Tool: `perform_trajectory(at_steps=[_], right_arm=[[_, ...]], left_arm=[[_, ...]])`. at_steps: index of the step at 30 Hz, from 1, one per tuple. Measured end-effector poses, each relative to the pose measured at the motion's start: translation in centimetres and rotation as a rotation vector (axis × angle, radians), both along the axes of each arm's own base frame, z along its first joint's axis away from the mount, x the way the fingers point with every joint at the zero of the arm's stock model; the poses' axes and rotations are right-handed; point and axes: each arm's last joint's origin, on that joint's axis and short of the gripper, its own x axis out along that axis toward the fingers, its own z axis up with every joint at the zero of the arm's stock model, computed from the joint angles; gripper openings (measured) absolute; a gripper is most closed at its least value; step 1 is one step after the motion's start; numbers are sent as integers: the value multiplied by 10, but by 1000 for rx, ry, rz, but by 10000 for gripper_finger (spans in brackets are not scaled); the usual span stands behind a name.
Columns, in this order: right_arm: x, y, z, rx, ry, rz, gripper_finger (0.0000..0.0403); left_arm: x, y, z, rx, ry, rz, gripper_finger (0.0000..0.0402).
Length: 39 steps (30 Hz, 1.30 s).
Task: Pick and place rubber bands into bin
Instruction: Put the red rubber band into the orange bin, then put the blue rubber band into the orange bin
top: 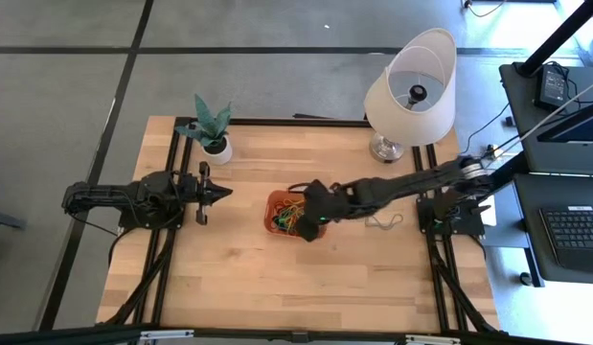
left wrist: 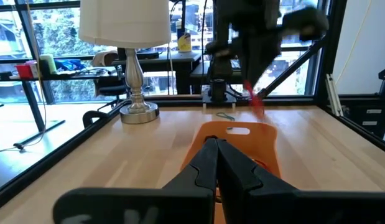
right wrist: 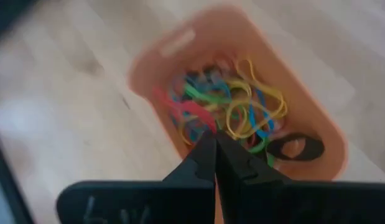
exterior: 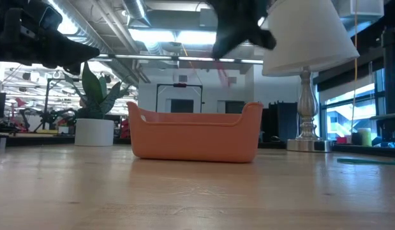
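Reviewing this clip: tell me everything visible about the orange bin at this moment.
The bin is a small, shallow orange tray, plastic by its look, rectangular with rounded corners and a handle slot in an end wall. It sits flat and upright on the wooden table, near its middle. Inside lies a tangle of rubber bands in yellow, green, red, blue and black. The right gripper hangs above it, fingers together on a red band; nothing else touches the bin.

You have a white-shaded lamp (top: 411, 91) at the counter's (top: 277, 278) far right corner, a potted plant (top: 212, 129) at its far left, and a keyboard (top: 574, 228) off right.
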Motion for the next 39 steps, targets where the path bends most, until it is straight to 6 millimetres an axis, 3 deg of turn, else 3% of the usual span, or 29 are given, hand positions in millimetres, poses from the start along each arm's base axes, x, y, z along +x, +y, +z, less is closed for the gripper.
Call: perform_trajectory(at_steps=[9, 17, 32, 39], right_arm=[[22, -16, -56, 56, 361, 21, 0], [33, -20, -83, 96, 418, 3, 14], [33, -32, -81, 97, 418, -35, 114], [22, -32, -45, -54, 308, -19, 123]], left_arm=[[0, 0, 0, 0, 0, 0, 2], [0, 0, 0, 0, 0, 0, 2], [0, 0, 0, 0, 1, 0, 2], [0, 0, 0, 0, 1, 0, 2]])
